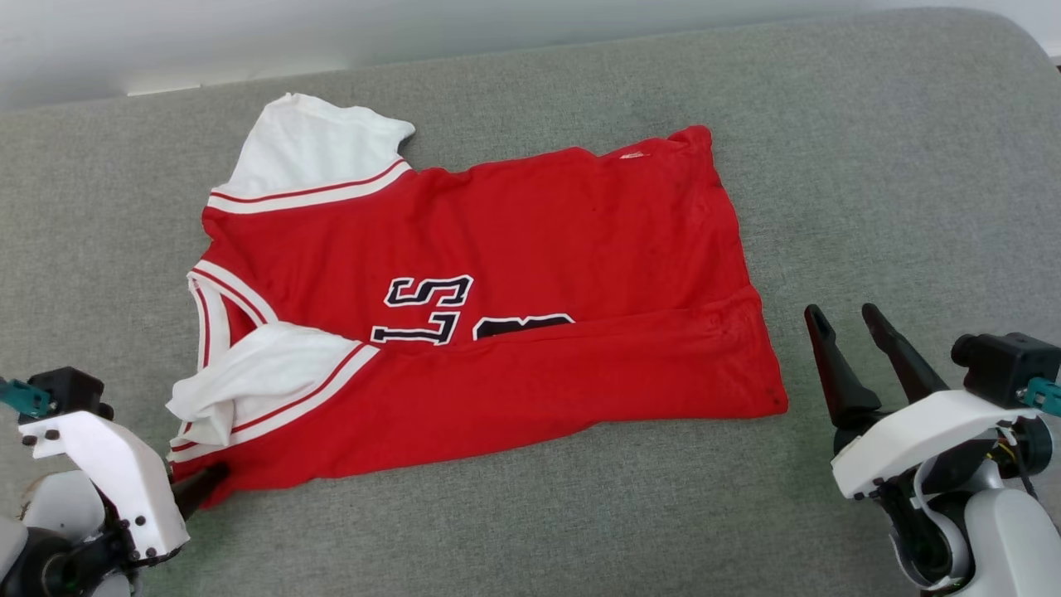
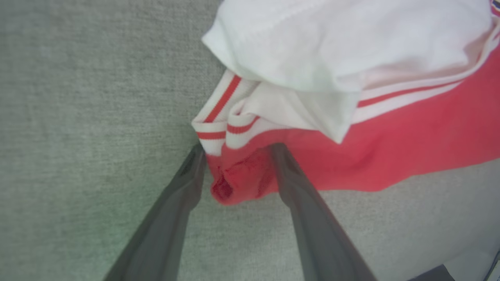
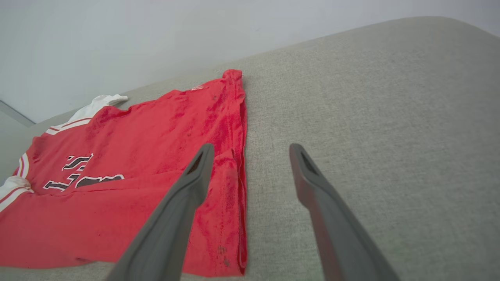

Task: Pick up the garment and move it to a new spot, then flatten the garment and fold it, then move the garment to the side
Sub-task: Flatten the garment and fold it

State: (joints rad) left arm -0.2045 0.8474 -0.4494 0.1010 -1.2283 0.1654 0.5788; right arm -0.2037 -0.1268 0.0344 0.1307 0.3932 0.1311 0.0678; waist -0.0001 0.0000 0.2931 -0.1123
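Observation:
The garment (image 1: 530,249) is a red jersey with white sleeves and black lettering, lying spread on the grey cushion, collar to the left. Its near long edge is folded up over the front and covers part of the lettering. My left gripper (image 1: 203,485) is at the garment's near-left corner. In the left wrist view the left gripper (image 2: 237,150) is open, with the red corner of the garment (image 2: 410,132) lying between the fingers. My right gripper (image 1: 842,311) hovers open just right of the hem. In the right wrist view the right gripper (image 3: 251,147) holds nothing, beside the garment (image 3: 156,132).
The grey upholstered surface (image 1: 870,166) stretches to all sides of the shirt, with bare fabric to the right and along the front. A pale wall (image 1: 497,25) runs behind its far edge, and the surface curves away at the far right corner.

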